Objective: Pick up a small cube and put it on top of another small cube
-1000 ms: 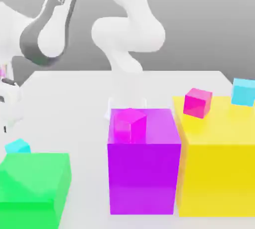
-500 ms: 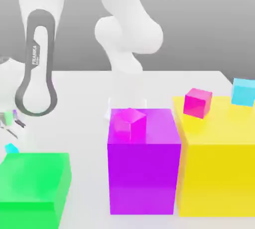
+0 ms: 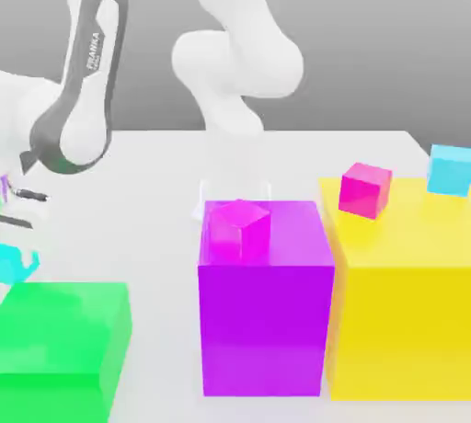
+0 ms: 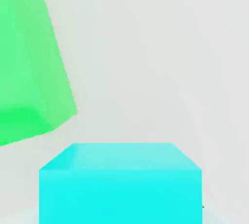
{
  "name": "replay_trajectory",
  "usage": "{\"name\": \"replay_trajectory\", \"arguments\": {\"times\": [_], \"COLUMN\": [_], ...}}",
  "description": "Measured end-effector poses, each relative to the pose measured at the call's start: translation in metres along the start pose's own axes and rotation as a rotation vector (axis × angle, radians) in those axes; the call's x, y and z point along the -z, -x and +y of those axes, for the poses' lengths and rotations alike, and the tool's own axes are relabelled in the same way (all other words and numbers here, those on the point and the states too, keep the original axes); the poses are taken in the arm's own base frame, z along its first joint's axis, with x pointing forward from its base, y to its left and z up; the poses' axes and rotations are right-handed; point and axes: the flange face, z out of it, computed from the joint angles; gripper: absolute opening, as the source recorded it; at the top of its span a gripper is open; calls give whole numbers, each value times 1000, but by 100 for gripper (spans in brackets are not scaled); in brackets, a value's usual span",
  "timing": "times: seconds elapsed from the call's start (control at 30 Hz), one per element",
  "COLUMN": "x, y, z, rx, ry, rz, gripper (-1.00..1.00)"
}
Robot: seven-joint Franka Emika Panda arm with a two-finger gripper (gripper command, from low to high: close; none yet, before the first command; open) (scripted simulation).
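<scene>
- Pincer (image 3: 13, 260) at the exterior view's left edge, pinching the small cyan cube (image 3: 9, 263) just above the green block (image 3: 63, 337).
- Second cyan cube (image 3: 451, 169) sits far right on the yellow block (image 3: 405, 320).

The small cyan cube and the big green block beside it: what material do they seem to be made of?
Both are simulator renders, so the material stays open. The small cyan cube looks like smooth, matte plastic: flat uniform colour, sharp edges, no grain. The big green block looks slightly translucent and glossy, like tinted plastic, with soft lighter patches inside.
</scene>
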Motion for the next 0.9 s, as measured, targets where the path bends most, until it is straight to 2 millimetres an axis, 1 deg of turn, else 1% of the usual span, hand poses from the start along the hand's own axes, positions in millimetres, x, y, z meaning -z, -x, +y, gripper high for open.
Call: {"name": "replay_trajectory", "arguments": {"times": [0.03,0.07,0.13,0.17,0.23,0.3,0.33,0.37,0.47,0.53,0.6,0.7,0.73,0.77,0.8,0.87,0.9], "x": [2,10,36,51,82,113,128,142,185,213,240,278,285,281,271,244,233], "y": [-5,-10,-12,-11,-2,13,21,29,59,86,118,172,181,185,186,187,188], "z": [-2,-12,-41,-59,-104,-144,-161,-173,-208,-234,-257,-287,-285,-286,-288,-291,-292], "rx": [80,126,131,120,104,80,61,32,-42,-76,-104,-137,-175,-195,-205,-213,-214], "ry": [22,37,41,37,25,7,-4,-14,-47,-70,-92,-121,-130,-134,-136,-137,-137], "rz": [1,5,18,25,41,52,55,56,53,48,40,22,8,1,-3,-6,-6], "gripper": [-100,-100,-100,-100,-100,-100,-100,-100,-100,-100,-100,-100,-100,-100,-100,-100,100]}}
